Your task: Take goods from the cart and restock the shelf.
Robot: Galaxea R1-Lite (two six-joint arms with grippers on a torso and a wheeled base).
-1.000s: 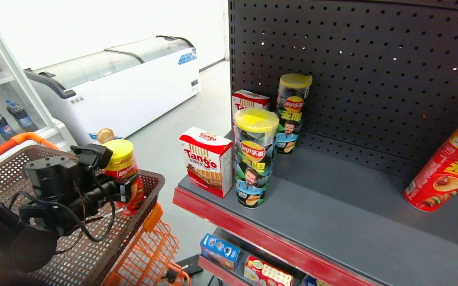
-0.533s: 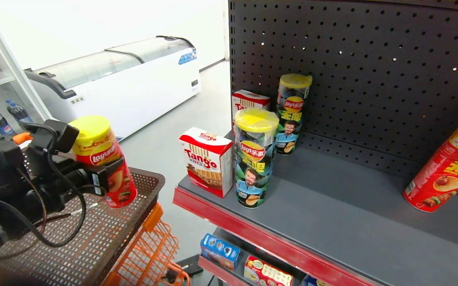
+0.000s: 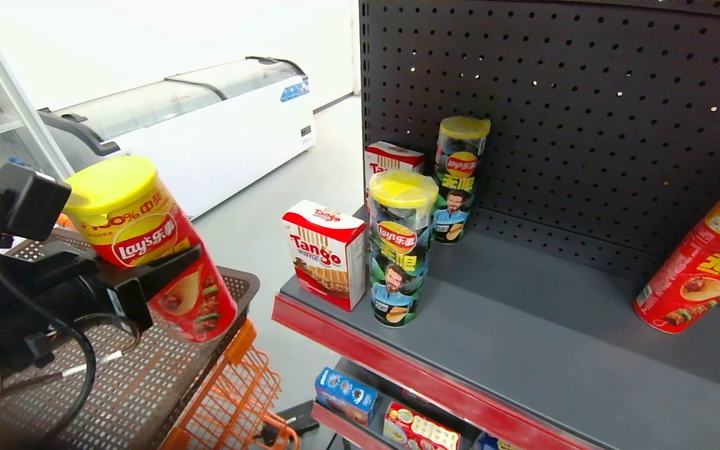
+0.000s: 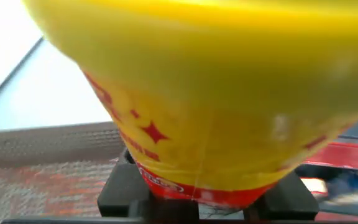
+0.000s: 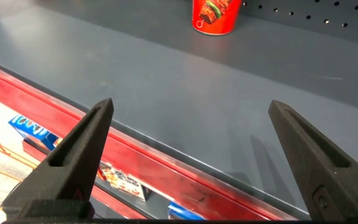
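Observation:
A red chip can with a yellow lid [image 3: 147, 250] hangs tilted above the brown cart basket [image 3: 154, 381], left of the shelf. My left gripper [image 3: 157, 284] is shut on its middle. In the left wrist view the can [image 4: 216, 112] looms close, with the black fingers [image 4: 123, 190] clamped at its sides. The grey shelf board [image 3: 522, 337] holds two dark chip cans [image 3: 397, 250] and two wafer boxes [image 3: 325, 253] at its left end. My right gripper [image 5: 191, 155] hovers open over the shelf's red front edge [image 5: 166, 155].
Another red chip can [image 3: 704, 262] leans against the pegboard [image 3: 585, 112] at the shelf's right; the right wrist view shows it as a red can [image 5: 215, 14]. The shelf's middle is bare. Snack boxes [image 3: 347, 394] lie on the lower shelf. A white freezer [image 3: 210, 137] stands behind.
My left arm has lifted the red chip can up out of the cart, higher and closer to the head camera. The goods on the shelf have not moved.

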